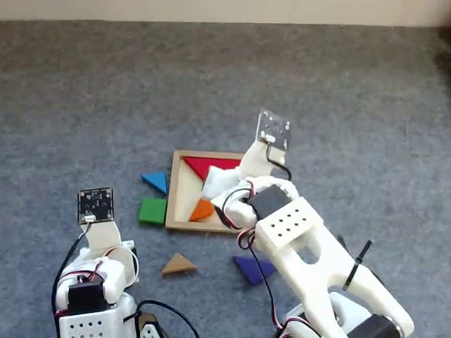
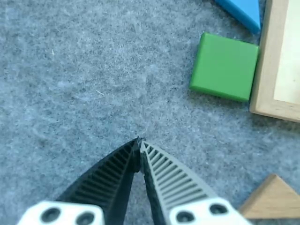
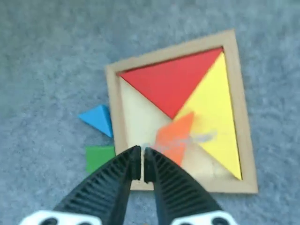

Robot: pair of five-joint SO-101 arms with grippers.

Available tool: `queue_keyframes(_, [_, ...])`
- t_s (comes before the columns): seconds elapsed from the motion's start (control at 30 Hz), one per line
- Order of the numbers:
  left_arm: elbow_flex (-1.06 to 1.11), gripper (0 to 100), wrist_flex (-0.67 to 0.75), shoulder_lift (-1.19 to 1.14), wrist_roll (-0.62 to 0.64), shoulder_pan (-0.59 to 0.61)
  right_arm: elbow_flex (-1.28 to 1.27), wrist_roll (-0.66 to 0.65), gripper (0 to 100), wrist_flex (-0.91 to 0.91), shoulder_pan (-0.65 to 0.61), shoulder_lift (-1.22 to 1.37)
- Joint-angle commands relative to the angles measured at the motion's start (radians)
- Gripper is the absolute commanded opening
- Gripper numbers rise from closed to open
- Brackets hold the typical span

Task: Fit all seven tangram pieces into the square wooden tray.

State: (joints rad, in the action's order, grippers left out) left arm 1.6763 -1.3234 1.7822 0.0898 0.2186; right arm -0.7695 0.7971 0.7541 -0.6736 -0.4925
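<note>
A tan triangle [image 1: 177, 265] and a purple piece [image 1: 253, 268] are lying nearest on the grey carpet. The left tool [image 2: 139, 143], pinched together and empty, is hanging near the green square [image 2: 225, 66], which is sitting just left of the wooden tray [image 3: 240, 108], a blue triangle [image 2: 241, 9] beyond it. The right tool [image 3: 142, 152], closed on nothing, is hovering over the tray's near rim. A red triangle [image 3: 171, 82], a yellow triangle [image 3: 215, 122] and an orange piece [image 3: 176, 138] are lying inside.

Pale wood tray [image 3: 239, 103]; red triangle [image 3: 173, 84], yellow triangle [image 3: 215, 122], orange piece [image 3: 176, 138]; blue triangle [image 1: 156, 181], green square [image 1: 152, 210], tan triangle [image 1: 177, 265], purple piece [image 1: 253, 268]; grey carpet [image 1: 97, 92].
</note>
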Motion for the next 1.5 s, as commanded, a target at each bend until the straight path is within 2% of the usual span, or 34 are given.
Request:
queue_keyframes(0.0, [0.021, 1, -0.005, 0.036, -0.011, 0.016, 0.025, -0.046, 0.4, -0.171, 0.015, 0.021])
queue_keyframes(0.1, [0.021, 1, -0.005, 0.036, -0.011, 0.016, 0.007, -0.118, 0.4, -0.329, 0.015, 0.113])
queue_keyframes(0.17, [0.021, 1, -0.005, 0.036, -0.011, 0.016, 0.015, -0.163, 0.4, -0.374, 0.016, 0.179])
queue_keyframes(0.4, [0.021, 1, -0.005, 0.036, -0.011, 0.016, 0.012, -0.181, 0.4, -0.374, 0.027, 0.355])
queue_keyframes(0.6, [0.021, 1, -0.005, 0.036, -0.011, 0.016, 0.001, -0.181, 0.4, -0.366, 0.099, 0.328])
queue_keyframes(0.97, [0.021, 1, -0.005, 0.036, -0.011, 0.016, -0.027, -0.183, 0.4, -0.179, 0.085, 0.309])
queue_keyframes(1.17, [0.021, 1, -0.005, 0.036, -0.011, 0.016, -0.018, -0.184, 0.4, 0.004, 0.101, 0.306])
queue_keyframes(1.37, [0.021, 1, -0.005, 0.036, -0.011, 0.016, 0.048, -0.394, 0.4, 0.133, 0.102, 0.225])
queue_keyframes(1.47, [0.021, 1, -0.005, 0.036, -0.011, 0.016, 0.045, -0.388, 0.4, 0.134, 0.099, 0.145])
